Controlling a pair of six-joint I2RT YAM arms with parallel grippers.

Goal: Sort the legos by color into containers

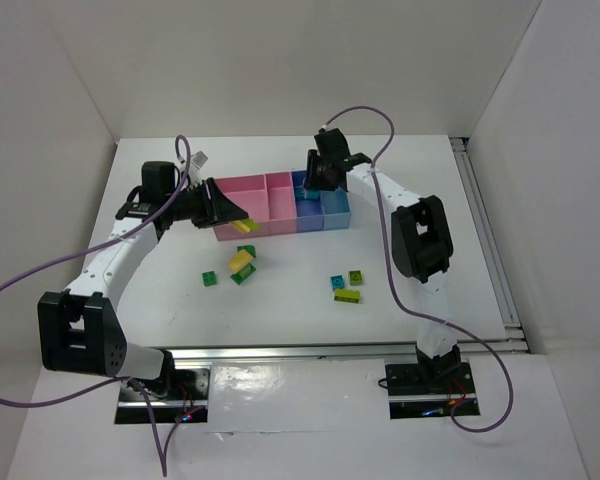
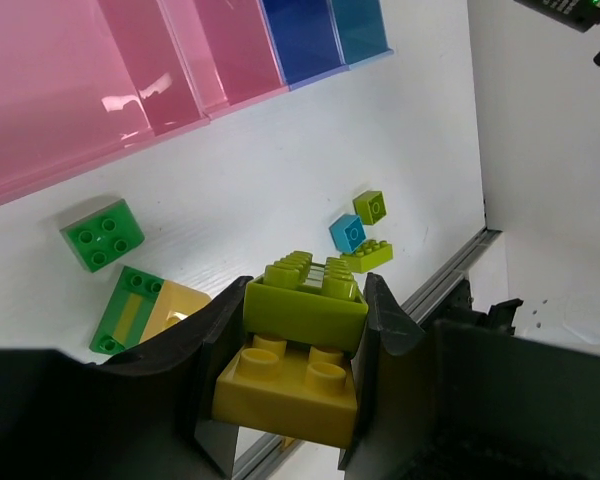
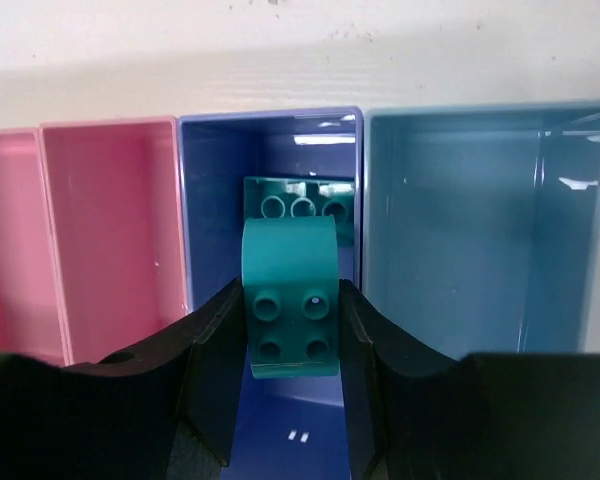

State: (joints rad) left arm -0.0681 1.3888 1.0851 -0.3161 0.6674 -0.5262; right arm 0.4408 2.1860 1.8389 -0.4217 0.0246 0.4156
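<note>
Left gripper pinches a rigid, light lime plastic brick by its smooth sides; right gripper pinches a teal brick, seemingly over the blue-violet bin.

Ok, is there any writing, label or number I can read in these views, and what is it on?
No text can be read in any view.
White tag just behind the pink end of the bins: may carry print, too small to read.
Lime brick and teal brick: no lettering can be made out on the studs.
Bins: plain walls, no labels.
</note>
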